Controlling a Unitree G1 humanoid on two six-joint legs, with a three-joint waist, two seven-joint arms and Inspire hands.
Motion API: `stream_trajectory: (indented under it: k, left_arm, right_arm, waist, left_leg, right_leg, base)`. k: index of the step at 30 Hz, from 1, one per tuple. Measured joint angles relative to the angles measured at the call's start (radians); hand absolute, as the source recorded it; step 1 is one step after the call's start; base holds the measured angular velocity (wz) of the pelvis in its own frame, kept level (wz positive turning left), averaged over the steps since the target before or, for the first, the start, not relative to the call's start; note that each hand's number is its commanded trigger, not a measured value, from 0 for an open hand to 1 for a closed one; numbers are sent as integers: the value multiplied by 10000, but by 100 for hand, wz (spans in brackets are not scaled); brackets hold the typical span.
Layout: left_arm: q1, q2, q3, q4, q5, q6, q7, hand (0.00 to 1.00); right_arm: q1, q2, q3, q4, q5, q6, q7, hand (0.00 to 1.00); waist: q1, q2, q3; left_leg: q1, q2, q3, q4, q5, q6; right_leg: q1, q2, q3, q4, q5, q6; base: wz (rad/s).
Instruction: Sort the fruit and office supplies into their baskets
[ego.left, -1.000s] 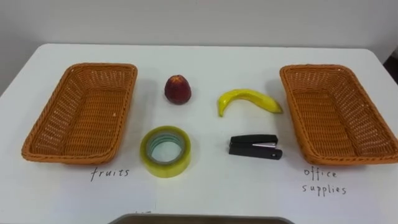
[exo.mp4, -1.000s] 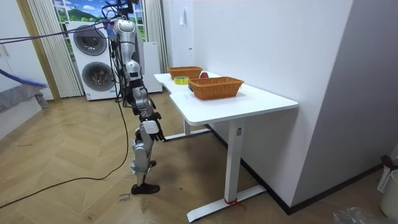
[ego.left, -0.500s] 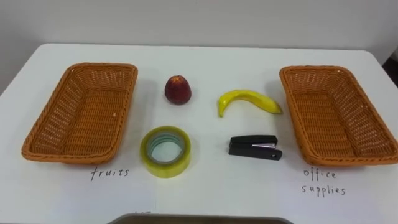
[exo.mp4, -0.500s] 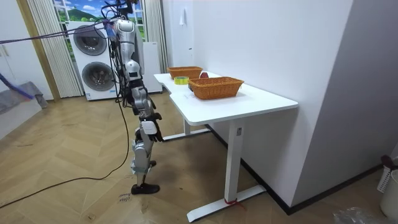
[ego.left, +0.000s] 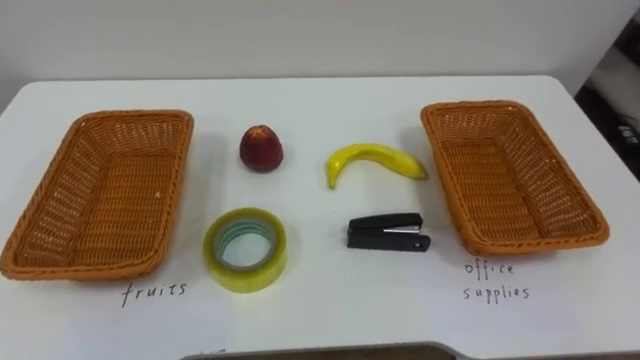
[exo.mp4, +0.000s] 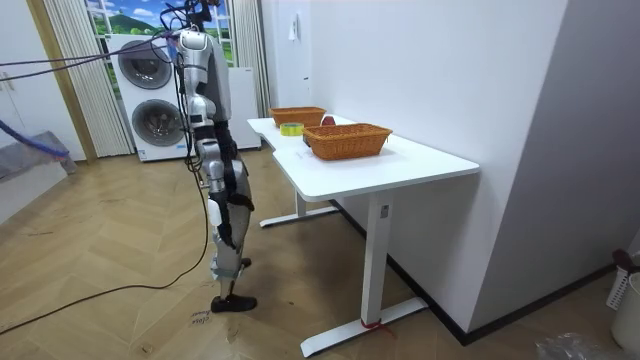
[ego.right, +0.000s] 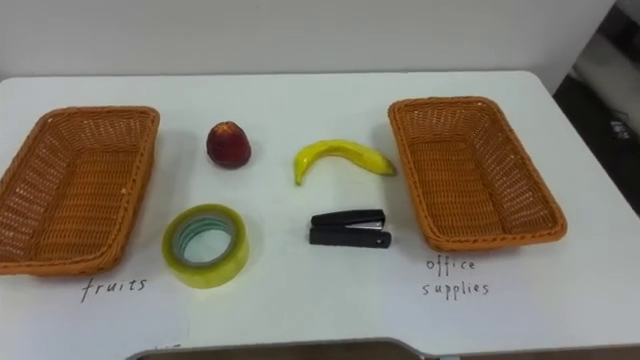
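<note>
On the white table (ego.left: 320, 305) a dark red peach (ego.left: 260, 148) and a yellow banana (ego.left: 372, 160) lie in the far row. In front of them are a yellow tape roll (ego.left: 243, 279) and a black stapler (ego.left: 387, 231). An empty wicker basket (ego.left: 130, 115) at the left has a handwritten label for fruit. A second empty wicker basket (ego.left: 530, 241) at the right is labelled for office supplies. In the room view the robot stands upright a step from the table's long side. Its right hand (exo.mp4: 241, 200) hangs by its thigh, away from everything.
A wall runs along the table's far edge. A dark flat edge (ego.left: 320, 352) shows at the near rim of the table. In the room view, washing machines (exo.mp4: 150, 100) stand behind the robot, and open wooden floor (exo.mp4: 120, 250) surrounds it.
The eye view has shifted so the whole scene sits further left; nothing on the table moved. In the room view the robot has moved its right arm a little.
</note>
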Motion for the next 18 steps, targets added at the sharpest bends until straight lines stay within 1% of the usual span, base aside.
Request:
stream_trajectory:
  k: [1,3,4,5,6,7,9,10,12,13,15,16,17,18]
  left_arm:
    - [3,5,55,-9,79,13,14,0]
    - [61,79,85,-24,214,115,49,0]
    - [61,98,84,-23,272,155,51,0]
    - [66,118,83,-24,375,196,55,0]
    - [76,121,94,-23,388,207,58,0]
    - [77,124,86,-23,400,207,61,0]
    - [83,135,22,-34,381,207,154,0]
    - [82,135,12,-62,353,209,175,0]
    - [83,141,-23,-225,359,213,213,0]
    - [90,151,-24,-236,358,213,218,0]
    - [107,192,-54,-250,364,215,231,0]
    - [108,200,-105,-256,363,215,239,0]
    - [97,227,-186,-317,362,198,243,0]
    - [96,229,-199,-318,361,187,239,0]
  right_arm:
    - [-15,-47,-142,-161,-126,3,-192,0]
    - [-195,-269,-621,-835,-622,-52,-1080,0]
    - [-227,-315,-740,-1027,-757,-69,-1326,0]
    - [-294,-423,-829,-1433,-1080,-127,-1831,0]
    - [-357,-438,-1086,-2045,-1416,-193,-2321,0]
    - [-368,-441,-1095,-2369,-1560,-247,-2585,0]
    - [-488,-474,-1071,-3546,-2006,-442,-3561,0]
    - [-543,-481,-1066,-3858,-2157,-440,-3782,0]
    - [-583,-518,-1049,-5271,-2659,-472,-4539,0]
    - [-582,-543,-1047,-5550,-2766,-529,-4720,0]
    - [-557,-553,-1037,-6690,-3471,-640,-5580,0]
    - [-548,-558,-1011,-7012,-3610,-625,-5798,0]
    - [-483,-556,-941,-7191,-4158,-521,-6221,0]
    - [-386,-481,-942,-7548,-4240,-427,-6501,0]
  waist:
    - [-10,-10,-5]
    - [-77,-35,-12]
    - [-83,-39,-16]
    - [-84,-65,-24]
    - [-118,-82,-27]
    - [-115,-85,-23]
    - [-158,-121,-23]
    - [-182,-127,-25]
    - [-179,-154,-21]
    - [-166,-159,-18]
    - [-94,-199,-22]
    - [-77,-207,-19]
    - [-67,-240,3]
    - [10,-248,25]
  left_leg:
    - [1,2,31,-9,-4,2]
    - [-7,7,114,-22,-6,4]
    - [-7,7,120,-21,-5,4]
    - [10,1,143,-26,-5,4]
    - [11,-5,154,-41,-6,4]
    - [8,-8,154,-42,-5,4]
    - [-12,-13,158,-35,-6,6]
    - [-47,-13,159,-29,-6,6]
    - [-236,-20,159,-12,-1,11]
    - [-272,-22,159,-11,0,12]
    - [-325,-34,159,-17,0,12]
    - [-347,-40,159,-17,0,12]
    - [-389,-43,153,-18,2,13]
    - [-410,-48,153,-33,3,14]
  right_leg:
    - [-40,-3,43,24,-18,-3]
    - [-141,-1,184,146,-37,-13]
    - [-137,5,241,177,-30,-15]
    - [-164,10,340,226,-34,-12]
    - [-192,9,384,257,-47,-7]
    - [-193,9,397,256,-50,-6]
    - [-241,7,399,276,-56,-3]
    - [-296,7,394,287,-57,-3]
    - [-507,8,440,295,-53,-9]
    - [-521,8,447,293,-53,-9]
    - [-601,4,455,293,-55,-6]
    - [-626,-1,456,296,-55,-6]
    - [-639,-4,444,306,-55,-6]
    - [-662,-11,458,361,-55,-5]
  base:
    - [-16]
    - [-13]
    - [-6]
    - [-6]
    - [-5]
    - [0]
    - [0]
    - [0]
    - [0]
    - [0]
    - [0]
    - [0]
    - [0]
    - [0]
